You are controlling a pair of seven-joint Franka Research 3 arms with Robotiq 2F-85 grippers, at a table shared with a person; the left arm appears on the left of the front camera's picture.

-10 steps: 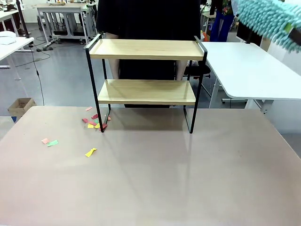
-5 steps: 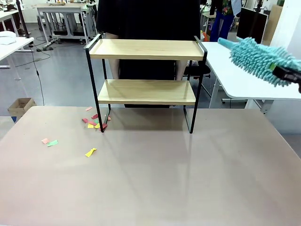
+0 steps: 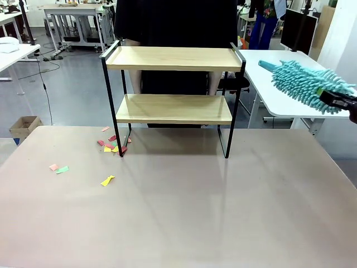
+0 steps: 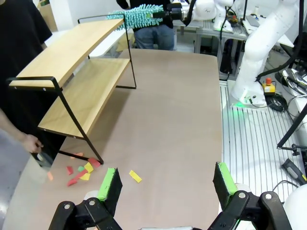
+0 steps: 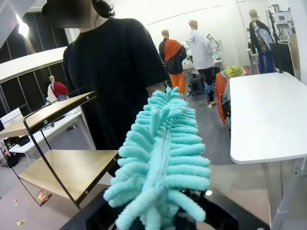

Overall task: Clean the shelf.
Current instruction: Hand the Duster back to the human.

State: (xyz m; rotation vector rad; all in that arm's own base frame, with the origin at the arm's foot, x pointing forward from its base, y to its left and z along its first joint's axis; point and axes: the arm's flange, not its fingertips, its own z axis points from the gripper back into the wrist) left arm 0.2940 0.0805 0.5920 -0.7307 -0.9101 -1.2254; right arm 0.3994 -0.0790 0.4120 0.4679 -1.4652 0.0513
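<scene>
1. Lower now than a second ago: turquoise duster, come down from the top right corner to the height of the shelf's upper board, right of the shelf and not touching it.
2. Right gripper at the right edge of the front view, closed on the duster's fluffy head, handle pointing toward the shelf.
3. Shelf standing at the far edge of the brown table, both wooden boards bare, person in black right behind it.
4. Coloured paper scraps on the table by the shelf's left front leg, some more lying apart to the left.
5. Left gripper above the table, green pads wide apart, nothing between them.
</scene>
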